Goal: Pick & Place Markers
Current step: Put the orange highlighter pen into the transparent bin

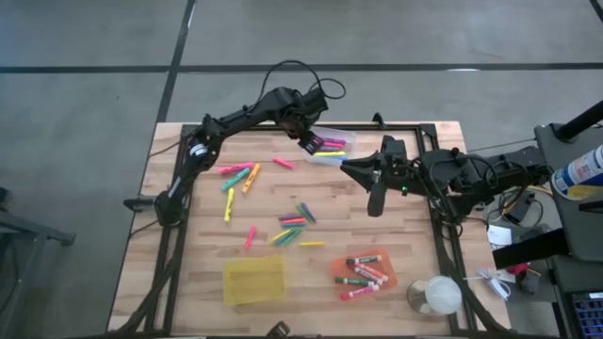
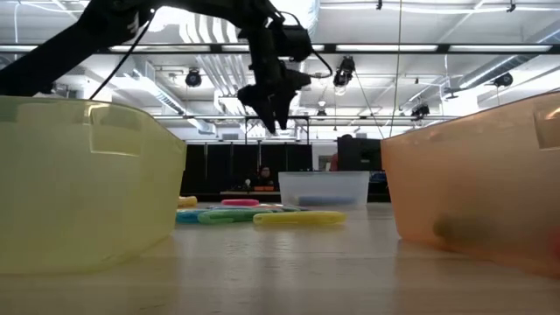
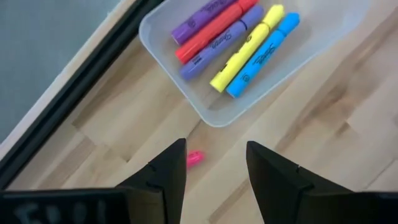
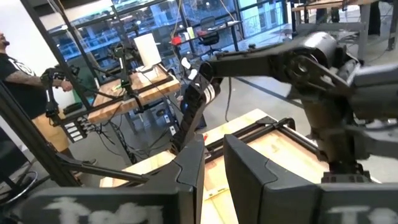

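Looks maybe a third done. The clear bin [image 1: 332, 147] at the desk's far edge holds 5 markers [image 3: 231, 34]: purple, red, yellow, blue. The orange bin [image 1: 364, 274] near the front edge has a few white-barrelled ones, while the yellow bin [image 1: 253, 280] looks empty. A dozen or so neon ones [image 1: 294, 226] lie loose mid-desk. Left gripper [image 1: 308, 143] hangs over the clear bin, jaws partly open, empty. Right gripper [image 1: 375, 201] waits just right of mid-desk, jaws narrow, holding nothing.
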